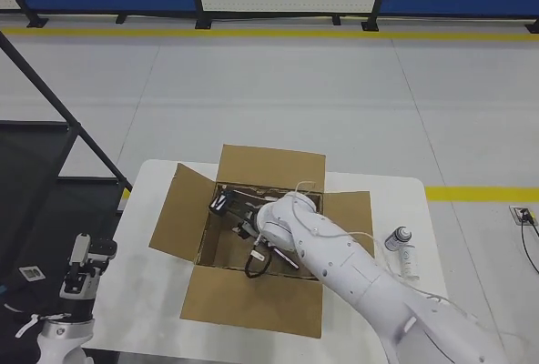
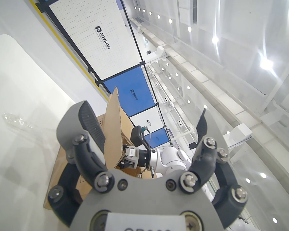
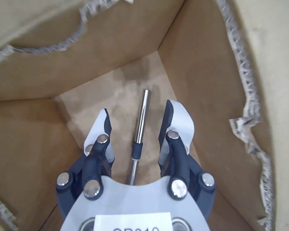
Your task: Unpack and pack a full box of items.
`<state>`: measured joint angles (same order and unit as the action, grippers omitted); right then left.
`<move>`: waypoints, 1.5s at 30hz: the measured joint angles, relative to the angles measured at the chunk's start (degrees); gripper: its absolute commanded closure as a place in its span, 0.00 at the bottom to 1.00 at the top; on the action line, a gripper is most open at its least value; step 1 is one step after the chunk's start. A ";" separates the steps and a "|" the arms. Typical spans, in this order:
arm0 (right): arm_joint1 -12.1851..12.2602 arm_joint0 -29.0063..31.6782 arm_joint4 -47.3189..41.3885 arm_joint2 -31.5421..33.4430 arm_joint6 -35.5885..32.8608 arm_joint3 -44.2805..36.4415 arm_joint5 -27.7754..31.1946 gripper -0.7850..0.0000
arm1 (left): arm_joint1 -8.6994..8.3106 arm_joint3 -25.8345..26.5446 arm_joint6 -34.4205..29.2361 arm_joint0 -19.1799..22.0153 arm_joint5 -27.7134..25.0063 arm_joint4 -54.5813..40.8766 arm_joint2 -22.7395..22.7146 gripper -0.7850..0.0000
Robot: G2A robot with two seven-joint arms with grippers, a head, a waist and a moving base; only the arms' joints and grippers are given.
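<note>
An open cardboard box (image 1: 206,214) stands in the middle of the white table, all its flaps folded out. My right arm goes down into it from the near right. Inside, my right gripper (image 3: 137,111) is open well above the box floor (image 3: 91,97), its fingers on either side of a shiny metal rod (image 3: 142,114) with a black collar, not touching it. My left gripper (image 2: 144,118) is open and holds nothing; it sits off the table's near-left corner (image 1: 83,264), pointing up past the box (image 2: 113,131) toward the ceiling.
A clear bottle with a black cap (image 1: 401,250) lies on the table to the right of the box. A crumpled clear plastic piece (image 2: 14,121) lies on the tabletop (image 2: 19,73) near the left gripper. A black frame (image 1: 42,82) stands to the left of the table.
</note>
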<state>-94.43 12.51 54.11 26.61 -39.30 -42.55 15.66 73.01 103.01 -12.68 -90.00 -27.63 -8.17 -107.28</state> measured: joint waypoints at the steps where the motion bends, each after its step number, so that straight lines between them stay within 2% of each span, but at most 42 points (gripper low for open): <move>1: 0.75 0.62 0.59 0.85 -0.47 -2.19 -0.45 0.36 | -0.01 -0.02 -0.06 -0.02 0.00 -0.06 -0.06 0.00; 5: 4.71 4.83 4.47 5.98 -3.40 -14.22 -3.12 0.34 | -0.07 -0.12 -0.32 -0.14 -0.16 -0.34 -0.26 0.00; 8: 7.79 9.34 8.43 10.75 -7.09 -24.70 -4.73 0.22 | -0.11 -0.13 -0.61 -0.21 -0.27 -0.44 -0.32 0.00; 14: 13.05 22.05 17.37 21.75 -14.28 -46.62 -7.32 0.22 | -0.13 0.17 -0.94 -0.93 -0.88 -0.64 -0.27 0.00; 18: 15.39 31.17 23.24 29.36 -17.46 -58.44 -10.49 0.18 | -0.10 0.27 -0.88 -1.57 -1.51 -0.56 -0.07 0.00; 20: 16.30 35.73 25.90 33.55 -19.39 -63.38 -12.69 0.12 | -0.08 0.43 -0.87 -1.92 -1.69 -0.49 0.13 0.00; 23: 17.30 41.44 28.39 39.91 -21.70 -68.65 -15.72 0.11 | -0.04 0.66 -0.83 -2.35 -1.90 -0.27 0.53 0.00; 26: 18.02 46.38 29.20 46.22 -22.94 -71.96 -18.10 0.11 | 0.00 0.86 -0.85 -2.65 -2.10 0.37 1.13 0.00; 29: 18.51 50.26 28.73 51.88 -23.16 -73.44 -19.53 0.05 | 0.04 1.12 -0.82 -2.94 -2.29 1.15 1.80 0.00; 34: 19.03 54.63 27.07 59.29 -23.34 -73.01 -20.95 0.00 | 0.10 1.56 -0.61 -3.28 -2.27 2.34 2.75 0.00; 38: 19.47 54.32 26.39 63.24 -26.66 -68.50 -19.75 0.00 | 0.14 1.81 -0.19 -3.37 -2.13 3.19 3.34 0.00; 45: 20.02 51.69 24.40 66.42 -30.22 -58.59 -17.45 0.00 | 0.15 1.84 0.73 -3.50 -1.51 3.94 3.45 0.00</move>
<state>-74.41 64.20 78.51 93.03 -69.52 -101.14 -1.80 73.16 104.85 -11.95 -93.50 -29.14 -4.23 -103.83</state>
